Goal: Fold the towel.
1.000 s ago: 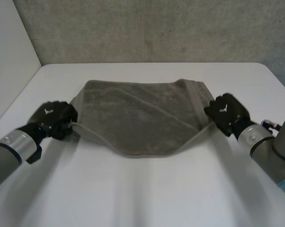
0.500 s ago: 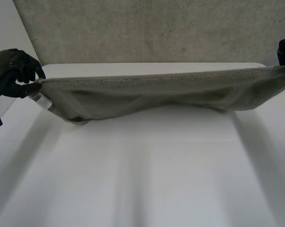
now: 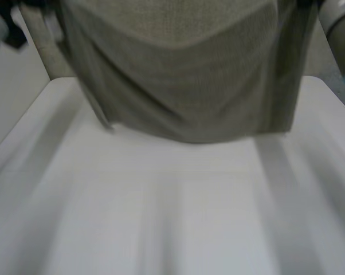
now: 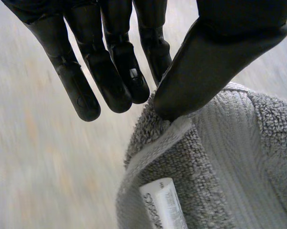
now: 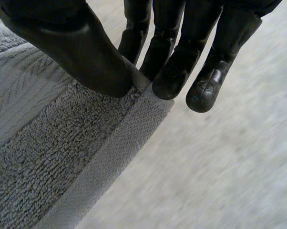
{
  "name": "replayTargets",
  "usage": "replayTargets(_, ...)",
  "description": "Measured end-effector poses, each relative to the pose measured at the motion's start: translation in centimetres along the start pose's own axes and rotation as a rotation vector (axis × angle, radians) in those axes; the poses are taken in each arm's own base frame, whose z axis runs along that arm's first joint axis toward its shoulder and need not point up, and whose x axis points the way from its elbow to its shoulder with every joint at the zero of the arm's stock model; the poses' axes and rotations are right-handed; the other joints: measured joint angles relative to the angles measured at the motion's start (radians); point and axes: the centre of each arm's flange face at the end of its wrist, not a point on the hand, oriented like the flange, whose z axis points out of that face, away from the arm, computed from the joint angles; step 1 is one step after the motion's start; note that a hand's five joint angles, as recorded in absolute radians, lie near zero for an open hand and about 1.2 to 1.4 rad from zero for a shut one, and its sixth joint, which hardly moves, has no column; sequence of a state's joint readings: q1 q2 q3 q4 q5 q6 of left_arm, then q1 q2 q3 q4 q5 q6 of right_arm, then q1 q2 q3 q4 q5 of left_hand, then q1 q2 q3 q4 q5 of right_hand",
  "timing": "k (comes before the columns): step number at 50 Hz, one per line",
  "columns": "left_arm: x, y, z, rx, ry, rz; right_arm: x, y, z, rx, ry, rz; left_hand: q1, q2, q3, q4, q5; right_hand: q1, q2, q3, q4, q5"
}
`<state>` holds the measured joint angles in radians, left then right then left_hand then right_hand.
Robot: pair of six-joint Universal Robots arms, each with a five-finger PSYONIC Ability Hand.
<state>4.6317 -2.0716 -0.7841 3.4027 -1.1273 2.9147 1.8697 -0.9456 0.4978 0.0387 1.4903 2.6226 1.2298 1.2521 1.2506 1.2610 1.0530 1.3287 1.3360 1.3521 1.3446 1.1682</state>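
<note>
The grey towel [image 3: 184,69] hangs in the air above the far half of the white table [image 3: 172,206], its lower edge sagging in the middle. In the left wrist view my left hand [image 4: 116,71] pinches one top corner of the towel [image 4: 220,157] between thumb and fingers, just above a white label [image 4: 162,205]. My right hand [image 5: 177,62] pinches the other top corner of the towel [image 5: 48,157] the same way, thumb on one face and fingers on the other. The towel's upper edge runs out of the head view.
The right forearm [image 3: 338,23] stands beside the towel's right edge. A concrete wall [image 3: 40,46] rises behind the table's far edge. The near part of the table is bare white surface.
Both hands have risen with the towel's corners. The towel has gone from lying on the table to being stretched wide, and now hangs high above the table.
</note>
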Motion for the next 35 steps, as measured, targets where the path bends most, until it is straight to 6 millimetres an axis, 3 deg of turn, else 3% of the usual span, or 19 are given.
replayTargets(4, 0.7, -4.0, 1.6, 0.124, 0.023, -0.001, 1.6, -3.4, 1.3, 0.132, 0.076, 0.053, 0.0, 0.0, 0.0, 0.001, 0.01, 0.0, 0.0, 0.0, 0.0, 0.0)
replayTargets(8, 1.0, -5.2, 1.5, 0.145, 0.036, -0.046, 2.6, -4.9, 1.0, 0.162, 0.022, 0.109, 0.0, 0.0, 0.0, 0.001, 0.01, 0.0, 0.0, 0.0, 0.001, 0.003)
replayTargets(13, 0.2, -1.9, -0.1, 0.03, 0.011, -0.114, 0.8, -2.2, -0.6, 0.018, -0.169, 0.131, 0.0, 0.0, 0.0, 0.001, 0.01, 0.0, 0.0, 0.001, 0.002, 0.003)
replayTargets(17, -1.2, 3.0, -3.3, -0.14, -0.016, -0.171, -1.3, 1.9, -3.0, -0.156, -0.335, 0.122, 0.0, 0.0, 0.0, 0.001, 0.011, 0.0, 0.0, 0.001, 0.002, 0.003)
replayTargets(20, -2.3, 7.2, -7.3, -0.295, -0.028, -0.217, -2.7, 5.2, -5.6, -0.282, -0.447, 0.103, 0.0, 0.0, 0.0, 0.001, 0.011, 0.0, 0.0, 0.001, 0.002, 0.003)
replayTargets(23, -2.8, 10.1, -10.9, -0.405, -0.03, -0.246, -4.0, 7.6, -8.3, -0.364, -0.521, 0.078, 0.0, 0.0, 0.0, 0.001, 0.011, 0.0, 0.0, 0.001, 0.002, 0.003)
replayTargets(29, -2.6, 12.7, -16.7, -0.532, -0.022, -0.249, -5.9, 10.4, -14.0, -0.465, -0.616, 0.029, 0.0, 0.0, 0.0, 0.001, 0.01, 0.0, 0.001, 0.001, 0.002, 0.003)
replayTargets(31, -2.4, 12.8, -18.3, -0.558, -0.013, -0.246, -6.0, 10.6, -15.8, -0.491, -0.628, 0.019, 0.0, 0.0, 0.0, 0.001, 0.011, 0.0, 0.001, 0.001, 0.002, 0.003)
replayTargets(35, -2.0, 12.2, -20.2, -0.575, 0.009, -0.248, -5.0, 10.1, -17.7, -0.512, -0.603, 0.012, 0.0, 0.0, 0.0, 0.001, 0.011, 0.0, 0.001, 0.001, 0.002, 0.003)
